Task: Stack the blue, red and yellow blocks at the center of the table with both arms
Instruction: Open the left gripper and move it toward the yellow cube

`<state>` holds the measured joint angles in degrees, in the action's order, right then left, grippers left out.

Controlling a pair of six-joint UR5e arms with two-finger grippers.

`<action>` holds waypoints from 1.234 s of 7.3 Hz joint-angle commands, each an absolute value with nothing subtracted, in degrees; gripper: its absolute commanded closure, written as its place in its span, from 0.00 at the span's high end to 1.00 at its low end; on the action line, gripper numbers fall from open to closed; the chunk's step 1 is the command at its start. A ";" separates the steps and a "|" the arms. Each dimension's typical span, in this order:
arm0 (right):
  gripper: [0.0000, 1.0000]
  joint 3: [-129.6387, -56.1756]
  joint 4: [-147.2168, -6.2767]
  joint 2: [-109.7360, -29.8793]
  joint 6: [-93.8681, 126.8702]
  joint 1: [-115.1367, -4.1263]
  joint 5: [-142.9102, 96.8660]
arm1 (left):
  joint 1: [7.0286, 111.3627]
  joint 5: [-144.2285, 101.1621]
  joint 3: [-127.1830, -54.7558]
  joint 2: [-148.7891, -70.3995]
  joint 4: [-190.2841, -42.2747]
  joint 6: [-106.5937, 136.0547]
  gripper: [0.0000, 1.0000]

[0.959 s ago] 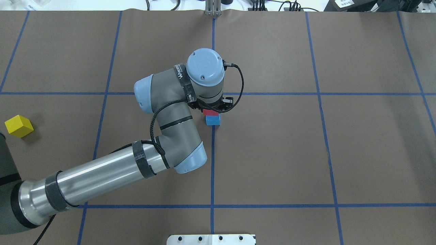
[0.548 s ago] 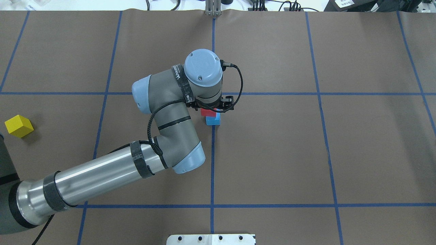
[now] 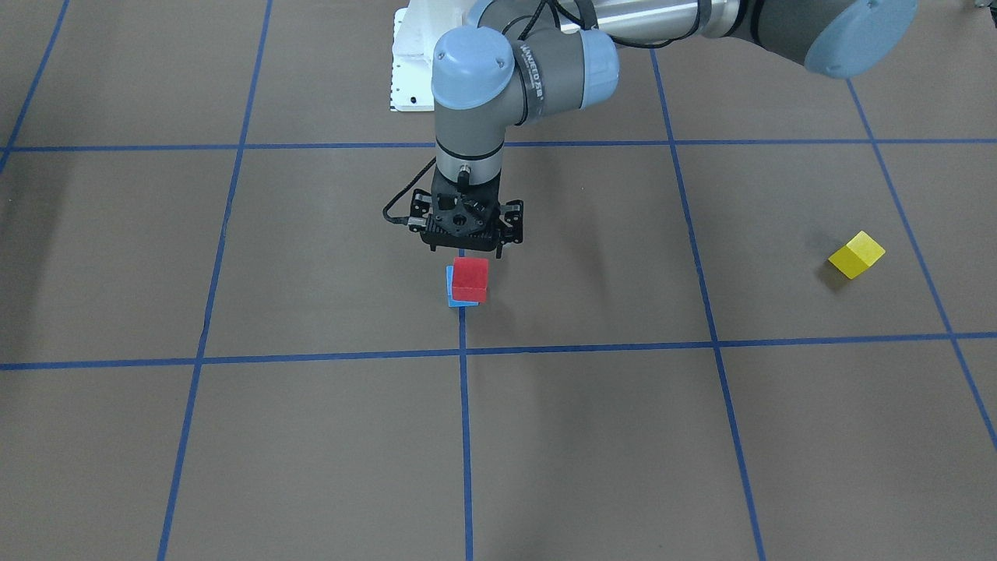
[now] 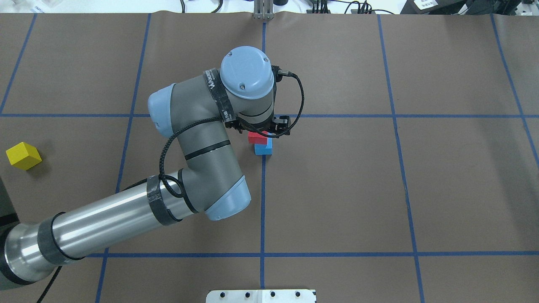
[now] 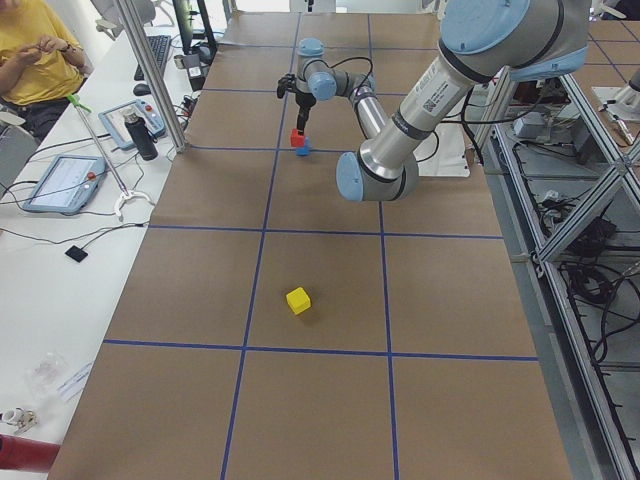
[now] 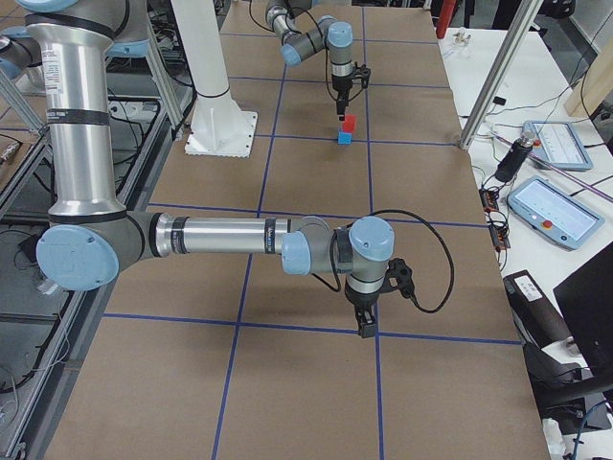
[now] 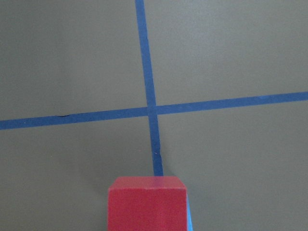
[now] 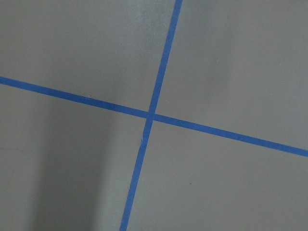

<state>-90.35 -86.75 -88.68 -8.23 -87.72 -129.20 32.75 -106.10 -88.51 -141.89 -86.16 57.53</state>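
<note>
Red block sits atop blue block; left fingers parted above; right fingers cannot tell

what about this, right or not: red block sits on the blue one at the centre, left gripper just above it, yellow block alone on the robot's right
Not quite: the yellow block lies alone on the robot's left, as the overhead exterior view shows. The rest holds: red block on blue block at the centre, left gripper just above.

White side bench with grey tablets
</note>
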 commanded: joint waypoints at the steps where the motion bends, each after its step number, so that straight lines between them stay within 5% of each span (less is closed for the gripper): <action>1: 1.00 -90.35 -86.75 -88.77 -8.17 -87.71 -129.29 | 38.64 -110.54 -102.24 -129.71 -82.88 44.90 1.00; 4: 1.00 -90.35 -86.75 -88.86 -8.17 -87.71 -129.20 | 52.68 -117.30 -109.68 -110.01 -84.98 16.54 1.00; 7: 1.00 -90.35 -86.66 -88.68 -8.26 -87.71 -129.20 | 61.35 -124.36 -108.02 -90.14 -100.86 1.43 1.00; 9: 1.00 -90.44 -86.66 -88.59 -8.26 -87.71 -129.20 | 61.35 -124.45 -99.90 -84.13 -118.03 0.09 1.00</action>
<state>-90.36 -86.67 -88.65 -8.25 -87.72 -129.20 61.13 -124.22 -105.07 -87.89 -107.55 1.25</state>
